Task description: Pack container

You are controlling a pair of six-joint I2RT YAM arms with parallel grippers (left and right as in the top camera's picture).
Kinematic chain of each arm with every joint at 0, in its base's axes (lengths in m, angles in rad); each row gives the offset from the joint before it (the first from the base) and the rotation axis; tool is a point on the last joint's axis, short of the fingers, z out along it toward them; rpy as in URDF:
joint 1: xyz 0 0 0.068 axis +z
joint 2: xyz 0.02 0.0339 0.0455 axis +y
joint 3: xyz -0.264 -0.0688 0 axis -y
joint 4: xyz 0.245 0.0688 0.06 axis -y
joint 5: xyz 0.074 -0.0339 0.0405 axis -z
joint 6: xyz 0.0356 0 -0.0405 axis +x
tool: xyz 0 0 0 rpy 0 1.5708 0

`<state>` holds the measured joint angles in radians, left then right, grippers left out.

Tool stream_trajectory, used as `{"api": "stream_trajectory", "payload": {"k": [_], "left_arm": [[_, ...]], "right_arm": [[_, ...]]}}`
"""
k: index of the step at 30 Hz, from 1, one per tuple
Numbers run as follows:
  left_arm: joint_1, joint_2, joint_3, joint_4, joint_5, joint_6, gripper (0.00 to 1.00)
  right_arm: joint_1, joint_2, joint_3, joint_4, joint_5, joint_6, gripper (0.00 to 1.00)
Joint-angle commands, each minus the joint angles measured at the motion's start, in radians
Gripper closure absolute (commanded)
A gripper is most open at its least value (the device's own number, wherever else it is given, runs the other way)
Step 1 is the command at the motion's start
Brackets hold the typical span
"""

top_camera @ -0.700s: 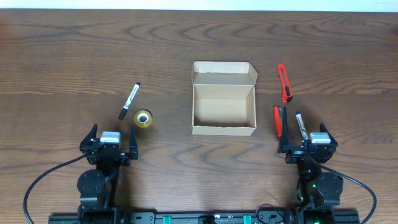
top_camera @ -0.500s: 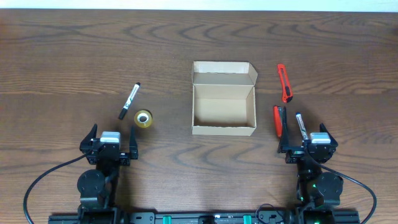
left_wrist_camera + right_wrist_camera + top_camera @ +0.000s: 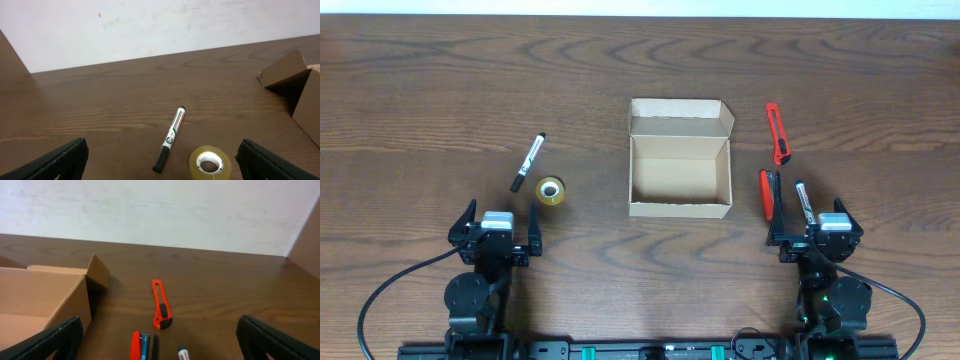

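Nothing has changed since the earlier overhead frames: both arms sit parked at the near edge of the table (image 3: 420, 100), and no object has shifted.

Your left gripper (image 3: 502, 214) has its fingers (image 3: 60, 161) spread wide with nothing between them. Your right gripper (image 3: 807, 215) is spread just as wide and also carries nothing.

The container (image 3: 680, 180) stands in the middle of the table, between the two arms and farther out than both. Its flap lid is folded back and the inside is bare. It is well apart from your left fingers, ahead and to their right. It is nearer your right fingers, ahead and to their left.

A black-and-white marker (image 3: 528, 161) and a tape roll (image 3: 551, 191) lie ahead of the left gripper. A red stapler (image 3: 766, 193) and a pen (image 3: 803, 203) lie just in front of the right gripper. An orange utility knife (image 3: 778, 134) lies beyond them, beside the container's right wall.
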<state>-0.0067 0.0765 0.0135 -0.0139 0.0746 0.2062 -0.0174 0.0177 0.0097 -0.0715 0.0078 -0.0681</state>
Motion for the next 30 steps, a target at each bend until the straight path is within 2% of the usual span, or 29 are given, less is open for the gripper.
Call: {"api": "stream_trajectory", "payload": {"k": [1,27,30], "left_arm": [[0.006,-0.007,-0.009,-0.057,0.001,-0.004,0.05],[0.006,-0.007,-0.009,-0.057,0.001,-0.004,0.05],[0.006,-0.007,-0.009,-0.056,0.001,-0.004,0.05]], "right_arm": [[0.013,-0.006,-0.004,-0.003,0.003,0.008,0.01],[0.011,0.01,-0.004,-0.004,-0.005,0.013,0.01],[0.011,0.033,-0.004,-0.002,-0.005,0.102,0.01]]}}
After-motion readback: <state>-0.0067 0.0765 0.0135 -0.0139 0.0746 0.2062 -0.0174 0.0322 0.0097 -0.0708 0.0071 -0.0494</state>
